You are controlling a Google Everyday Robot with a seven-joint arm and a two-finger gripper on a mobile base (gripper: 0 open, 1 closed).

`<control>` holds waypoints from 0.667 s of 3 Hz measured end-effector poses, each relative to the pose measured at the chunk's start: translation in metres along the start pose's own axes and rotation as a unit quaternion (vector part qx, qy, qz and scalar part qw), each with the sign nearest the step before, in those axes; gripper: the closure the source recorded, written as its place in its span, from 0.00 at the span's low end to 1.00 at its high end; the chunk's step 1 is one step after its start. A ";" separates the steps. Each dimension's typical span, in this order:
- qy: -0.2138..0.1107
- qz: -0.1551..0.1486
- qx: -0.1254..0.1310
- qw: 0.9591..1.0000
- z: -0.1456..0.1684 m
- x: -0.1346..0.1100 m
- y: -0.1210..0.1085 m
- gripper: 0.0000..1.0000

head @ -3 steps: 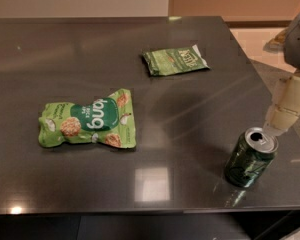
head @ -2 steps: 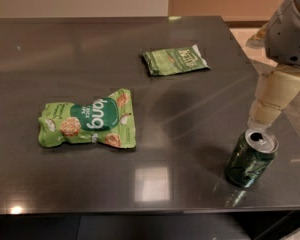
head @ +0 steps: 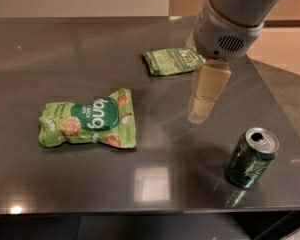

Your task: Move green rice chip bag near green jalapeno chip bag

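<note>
The green rice chip bag [head: 88, 125], puffy and light green with a dark band and rice-cake pictures, lies flat on the left middle of the dark table [head: 50, 59]. The green jalapeno chip bag [head: 172, 61], a smaller flat darker packet, lies farther back, right of centre. My gripper [head: 200, 111] hangs from the grey arm at the upper right. It is above the table, to the right of the rice bag and in front of the jalapeno bag, touching neither. It holds nothing that I can see.
A green soda can [head: 251, 157] stands upright near the table's front right corner, just right of the gripper. The table's right edge runs diagonally past the can. The front edge is close below.
The arm has swung in from the right edge to the left, over the table. The gripper now hangs between the can and the rice bag. The bags and can have not moved.
</note>
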State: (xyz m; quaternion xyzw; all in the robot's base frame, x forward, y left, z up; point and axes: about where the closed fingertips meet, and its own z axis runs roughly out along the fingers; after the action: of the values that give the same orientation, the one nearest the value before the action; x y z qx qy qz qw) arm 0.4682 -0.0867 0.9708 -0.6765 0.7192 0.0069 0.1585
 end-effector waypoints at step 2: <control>-0.006 -0.039 -0.034 0.999 0.068 -0.071 0.005 0.00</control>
State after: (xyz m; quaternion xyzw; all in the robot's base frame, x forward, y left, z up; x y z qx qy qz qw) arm 0.4810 -0.0024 0.9222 -0.7090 0.6906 0.0290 0.1401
